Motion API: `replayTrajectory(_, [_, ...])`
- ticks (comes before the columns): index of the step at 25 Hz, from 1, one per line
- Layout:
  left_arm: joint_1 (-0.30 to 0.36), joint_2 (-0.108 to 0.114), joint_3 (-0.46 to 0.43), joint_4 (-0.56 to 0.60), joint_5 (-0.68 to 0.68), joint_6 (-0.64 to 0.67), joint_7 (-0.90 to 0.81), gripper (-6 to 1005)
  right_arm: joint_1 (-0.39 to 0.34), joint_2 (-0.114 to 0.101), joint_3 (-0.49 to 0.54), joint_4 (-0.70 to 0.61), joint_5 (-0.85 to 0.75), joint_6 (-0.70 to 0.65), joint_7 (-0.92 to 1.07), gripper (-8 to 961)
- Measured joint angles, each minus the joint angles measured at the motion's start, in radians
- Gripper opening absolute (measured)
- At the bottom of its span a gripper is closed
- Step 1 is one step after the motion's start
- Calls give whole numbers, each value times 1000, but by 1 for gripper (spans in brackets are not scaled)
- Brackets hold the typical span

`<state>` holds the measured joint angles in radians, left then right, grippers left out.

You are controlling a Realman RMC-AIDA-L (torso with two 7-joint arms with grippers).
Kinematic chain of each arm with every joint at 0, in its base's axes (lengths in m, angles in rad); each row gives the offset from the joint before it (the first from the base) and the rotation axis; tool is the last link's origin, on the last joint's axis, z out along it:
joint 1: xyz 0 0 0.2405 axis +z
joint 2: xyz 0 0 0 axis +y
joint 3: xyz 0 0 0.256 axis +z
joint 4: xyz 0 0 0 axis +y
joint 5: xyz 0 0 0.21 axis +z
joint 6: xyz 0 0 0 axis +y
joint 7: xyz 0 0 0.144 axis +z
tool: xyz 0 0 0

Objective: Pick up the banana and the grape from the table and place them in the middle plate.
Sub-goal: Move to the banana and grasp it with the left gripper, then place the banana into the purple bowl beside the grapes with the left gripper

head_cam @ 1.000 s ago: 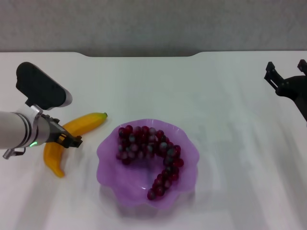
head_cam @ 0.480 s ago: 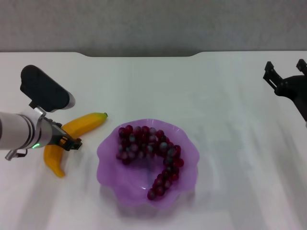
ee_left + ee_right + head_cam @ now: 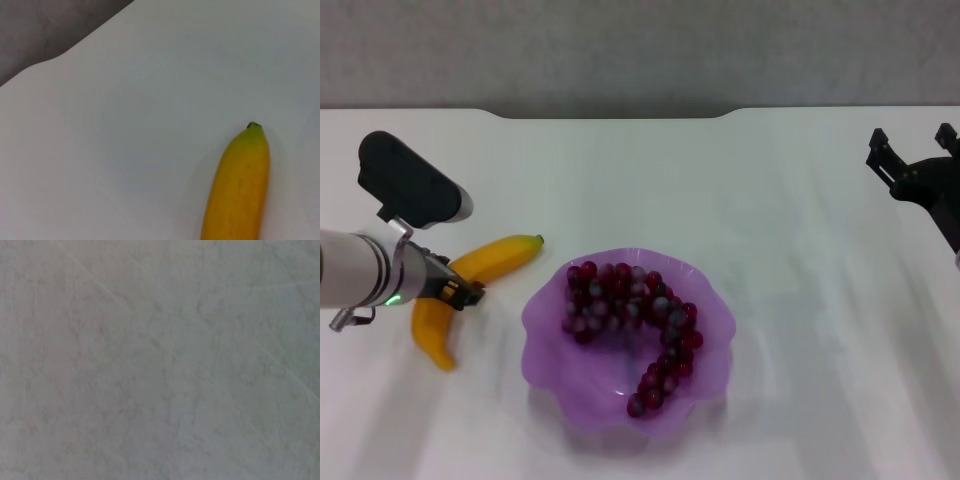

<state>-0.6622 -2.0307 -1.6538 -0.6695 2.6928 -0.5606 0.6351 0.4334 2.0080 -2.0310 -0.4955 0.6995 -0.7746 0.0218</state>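
- Head view gives us the middle plate (image 3: 552,372), a purple scalloped dish, resting on the table (image 3: 790,260); we take it as our landmark.
- Inside the plate lies the grape (image 3: 630,315), a dark red bunch that curves from the far left part of the dish toward its near right part.
- Left of the plate, apart from its rim, the banana (image 3: 485,262) lies flat on the table, its dark tip pointing toward the plate's far left edge and its other end lying nearer to us.
- Our left gripper (image 3: 460,291) sits over the middle of the banana, left of the plate, with the arm reaching in from the left edge of the view.
- The left jaws are mostly open, though the left wrist view does not show them; we cannot tell whether they are moving.
- Left wrist view shows only the banana (image 3: 239,192) with its dark tip, lying on the white table (image 3: 125,125), and the table's edge beyond it.
- Our right gripper (image 3: 916,160) is parked well to the right of the plate, at the right edge of the view, holding nothing; its two dark prongs stand spread apart.
- Right wrist view shows only a blurred grey surface.
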Motion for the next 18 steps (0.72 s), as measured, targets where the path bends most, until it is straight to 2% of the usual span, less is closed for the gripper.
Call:
replayTrajectory(5, [-9,-2,2,7,47,3,-37,564,-1,0,0,0,0,1,1,882])
replayTrajectory(10, [-13,-3,7,-7,122,9,-133,513,-1,0,0,1,0,1,1,882])
replayTrajectory(18, [-6,1,-6,-109,127,-25,-191,483,-6,0,0,7,0,2,0,881])
